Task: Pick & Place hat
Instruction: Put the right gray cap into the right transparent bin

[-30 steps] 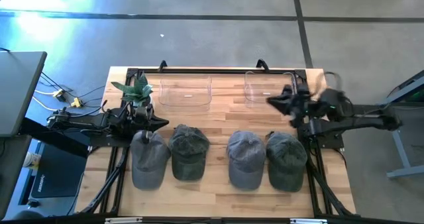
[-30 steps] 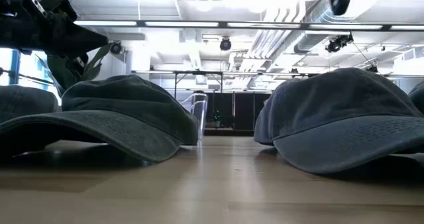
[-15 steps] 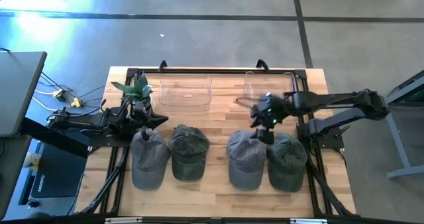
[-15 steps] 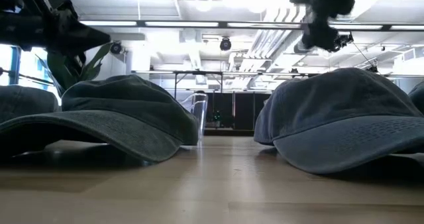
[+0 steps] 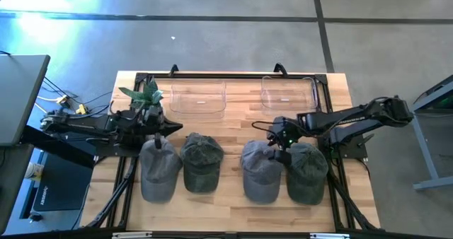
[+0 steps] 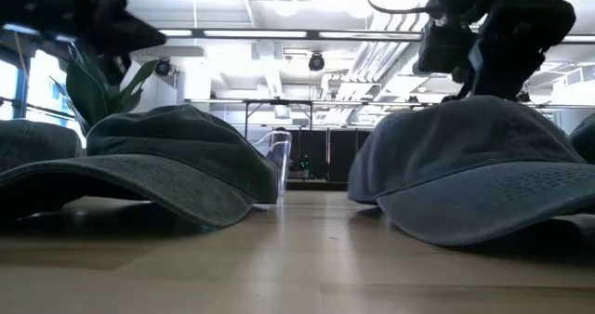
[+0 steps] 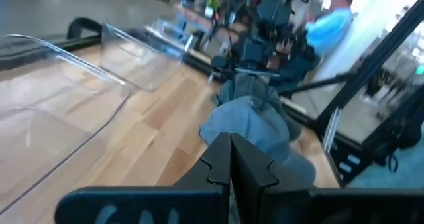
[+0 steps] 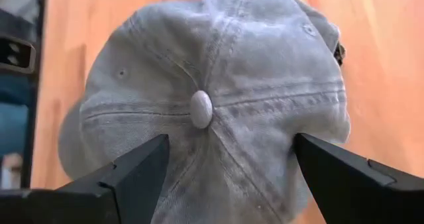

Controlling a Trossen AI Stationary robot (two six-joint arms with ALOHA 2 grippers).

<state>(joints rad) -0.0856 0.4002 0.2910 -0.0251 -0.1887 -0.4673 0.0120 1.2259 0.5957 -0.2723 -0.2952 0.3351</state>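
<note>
Four hats lie in a row on the wooden table: grey-blue [image 5: 157, 170], green [image 5: 201, 162], grey-blue [image 5: 260, 170] and green [image 5: 306, 172]. My right gripper [image 5: 277, 141] is open and slants down over the crown of the third hat [image 8: 218, 65]. Its fingers stand on either side of the top button [image 8: 201, 109]. In the low view it sits right at that hat's top [image 6: 483, 68]. My left gripper [image 5: 168, 128] is shut and empty, level, above the table by the first hat's back; it shows as [image 7: 230, 159] in the left wrist view. My right gripper comes at the third hat's crown from above and from the far right, one finger [image 8: 142, 168] on each side of the button. I cannot tell whether the fingers touch the cloth. The hat lies on the table.
Two clear plastic bins [image 5: 198, 97] [image 5: 289, 94] stand at the far edge. A small plant [image 5: 145, 96] stands beside my left gripper. A black frame [image 5: 226, 76] runs round the table. Bare wood lies between the bins and the hats. A person [image 7: 328, 25] is beyond the table's right side.
My right gripper has swung from the far right corner toward the table's middle and down, tipping from level to slanting down, and now sits at the third hat's crown. My left gripper has risen a little, still shut.
</note>
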